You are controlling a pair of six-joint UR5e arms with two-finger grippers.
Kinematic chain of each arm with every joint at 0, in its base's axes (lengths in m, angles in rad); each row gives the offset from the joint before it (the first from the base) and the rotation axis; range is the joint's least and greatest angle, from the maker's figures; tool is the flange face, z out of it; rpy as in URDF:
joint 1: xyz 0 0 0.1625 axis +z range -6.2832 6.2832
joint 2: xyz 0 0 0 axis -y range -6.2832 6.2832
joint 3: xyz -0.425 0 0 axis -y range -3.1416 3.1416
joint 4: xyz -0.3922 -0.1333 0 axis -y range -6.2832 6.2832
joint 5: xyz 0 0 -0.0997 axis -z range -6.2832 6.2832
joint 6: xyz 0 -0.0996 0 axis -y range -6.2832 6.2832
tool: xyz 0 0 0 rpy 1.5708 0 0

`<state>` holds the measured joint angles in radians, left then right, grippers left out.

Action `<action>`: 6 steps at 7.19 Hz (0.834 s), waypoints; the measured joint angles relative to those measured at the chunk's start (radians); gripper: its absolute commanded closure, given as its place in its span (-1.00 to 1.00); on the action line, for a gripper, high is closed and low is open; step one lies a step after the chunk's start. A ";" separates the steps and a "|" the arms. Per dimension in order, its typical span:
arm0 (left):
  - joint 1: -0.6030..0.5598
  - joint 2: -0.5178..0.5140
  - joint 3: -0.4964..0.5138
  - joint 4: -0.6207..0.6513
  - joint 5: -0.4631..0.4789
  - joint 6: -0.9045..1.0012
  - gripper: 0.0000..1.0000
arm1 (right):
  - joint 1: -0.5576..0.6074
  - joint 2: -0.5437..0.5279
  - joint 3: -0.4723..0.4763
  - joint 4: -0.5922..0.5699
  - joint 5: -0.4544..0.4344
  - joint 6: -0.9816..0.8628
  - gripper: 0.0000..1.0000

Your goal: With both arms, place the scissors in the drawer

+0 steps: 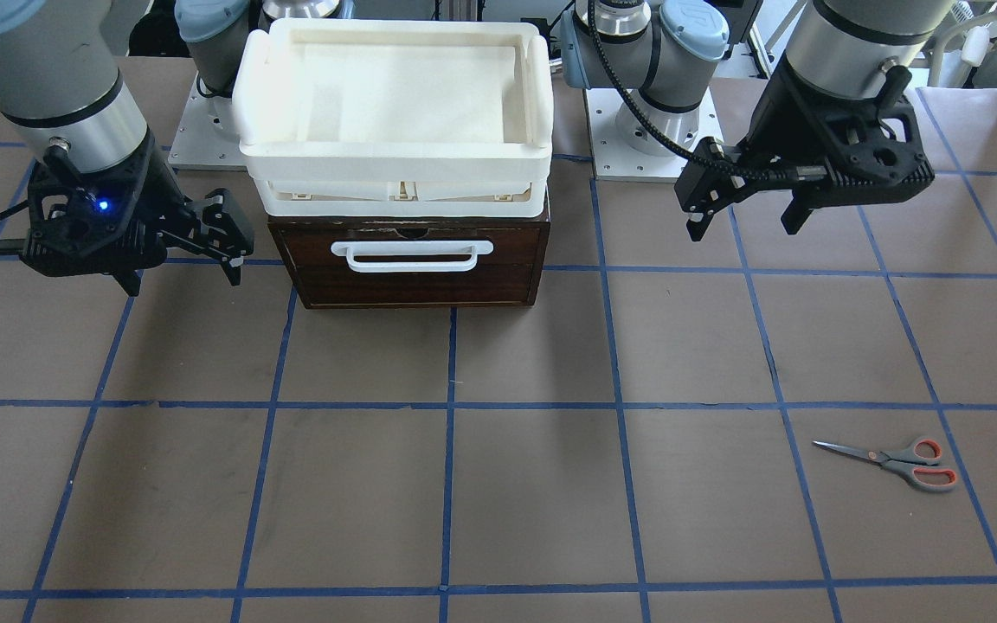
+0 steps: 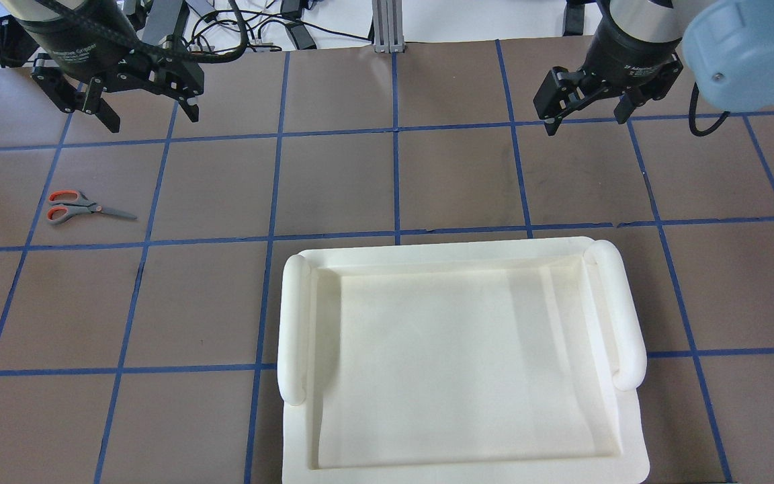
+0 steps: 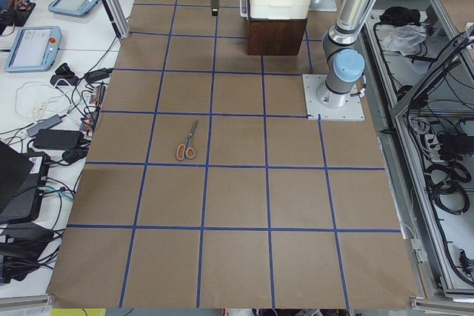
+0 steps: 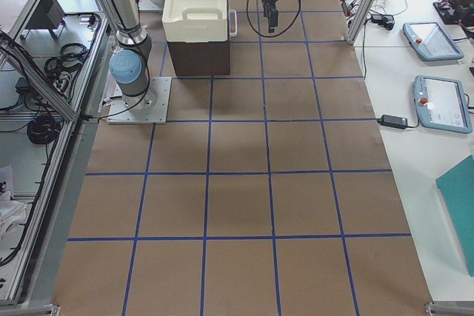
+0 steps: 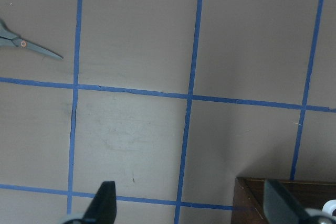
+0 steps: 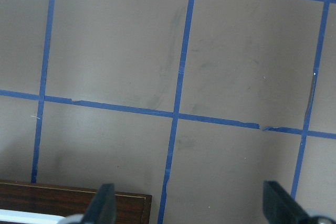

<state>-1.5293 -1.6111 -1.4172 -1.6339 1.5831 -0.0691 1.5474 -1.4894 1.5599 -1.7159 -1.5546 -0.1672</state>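
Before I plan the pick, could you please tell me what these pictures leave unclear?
- Inside of the drawer: front-facing view, it is shut.
- Whole drawer: overhead view, the tray covers it.
- Handles of the scissors: left wrist view, cut off by the left edge.
- Blade gap: exterior left view, too small.

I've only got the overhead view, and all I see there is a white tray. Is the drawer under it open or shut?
Observer: Shut. The front-facing view shows the drawer front closed under the tray, with nothing on its white handle.
Operator: Does the left wrist camera see the scissors?
Observer: Partly. The scissors show at its left edge, blades only, with the grey handles cut off.
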 measured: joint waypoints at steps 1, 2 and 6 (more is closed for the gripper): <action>0.002 0.007 -0.006 0.001 0.003 0.001 -1.00 | 0.004 -0.001 0.002 0.001 -0.001 0.000 -1.00; 0.004 0.009 -0.017 0.004 0.004 0.003 -1.00 | 0.018 0.000 0.005 0.001 0.000 0.001 -1.00; 0.007 0.012 -0.043 0.003 -0.009 -0.006 -1.00 | 0.085 0.028 0.008 -0.073 0.000 -0.016 -1.00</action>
<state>-1.5227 -1.5991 -1.4607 -1.6313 1.5739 -0.0747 1.6323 -1.4616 1.5677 -1.7886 -1.5550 -0.1830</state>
